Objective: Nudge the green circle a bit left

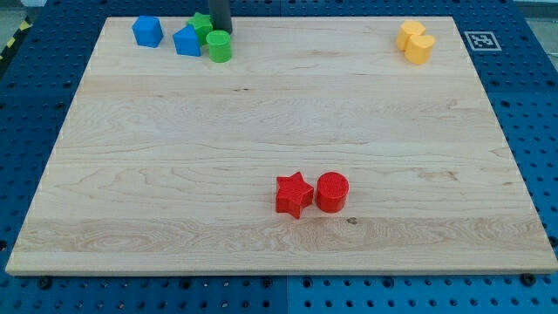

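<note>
The green circle (219,46) sits near the view's top left on the wooden board (279,139). It has a blue block (187,41) close by on its left. A green star (201,25) lies just above and left of it. My tip (220,29) comes down from the view's top edge and ends right at the circle's upper edge, behind the circle and to the right of the green star.
A second blue block (147,31) lies further left near the top edge. Two yellow blocks (416,42) sit at the top right. A red star (294,194) and a red circle (332,192) sit side by side at the lower middle.
</note>
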Tool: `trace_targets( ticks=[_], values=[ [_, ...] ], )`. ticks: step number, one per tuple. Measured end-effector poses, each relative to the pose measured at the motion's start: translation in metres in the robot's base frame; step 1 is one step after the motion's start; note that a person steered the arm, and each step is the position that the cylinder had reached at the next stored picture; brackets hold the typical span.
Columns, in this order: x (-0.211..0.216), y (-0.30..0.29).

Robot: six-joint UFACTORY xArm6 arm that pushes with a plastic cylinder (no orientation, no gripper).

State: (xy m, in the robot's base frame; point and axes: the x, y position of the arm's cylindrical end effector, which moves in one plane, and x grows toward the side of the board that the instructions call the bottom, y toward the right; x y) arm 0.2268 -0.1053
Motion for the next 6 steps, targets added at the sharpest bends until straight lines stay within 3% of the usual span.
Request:
trace_targets(
  ticks=[2,4,6],
  values=[
    [0.001,-0.026],
    [0.005,0.038],
    [0.049,0.038]
  ],
)
